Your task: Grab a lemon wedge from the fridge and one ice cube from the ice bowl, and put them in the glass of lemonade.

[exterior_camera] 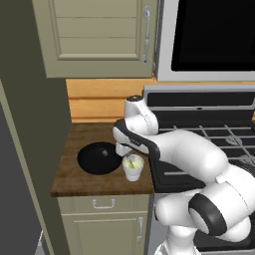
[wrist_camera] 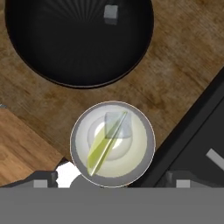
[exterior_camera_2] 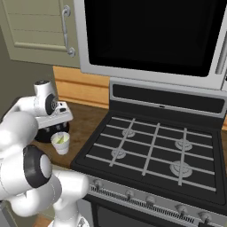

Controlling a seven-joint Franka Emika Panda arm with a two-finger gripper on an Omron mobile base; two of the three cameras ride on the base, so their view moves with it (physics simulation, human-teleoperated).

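- Hand view looks straight down into the glass of lemonade (wrist_camera: 112, 144): the lemon wedge (wrist_camera: 101, 151) and one ice cube (wrist_camera: 117, 126) both lie in the pale yellow liquid, the wedge slanting across the cube.
- The ice bowl (wrist_camera: 52, 65) sits just beside the glass on the wooden counter (wrist_camera: 183, 65), with another cube (wrist_camera: 111, 14) left in it near the middle.
- The gripper (wrist_camera: 111, 183) hangs directly above the glass with its jaws spread wide and nothing between them.
- Left base view has the glass (exterior_camera: 133, 168) near the counter's front edge, between the bowl (exterior_camera: 99, 158) and the stove (exterior_camera: 209, 144).
- Both pieces look light and small; the cube is likely slick and hard, the wedge soft, so each would want a gentle pinch across its flat sides.
- The glass looks light and easy to tip; by my reading both items are in, and a straight lift clear of the rim seems safest.
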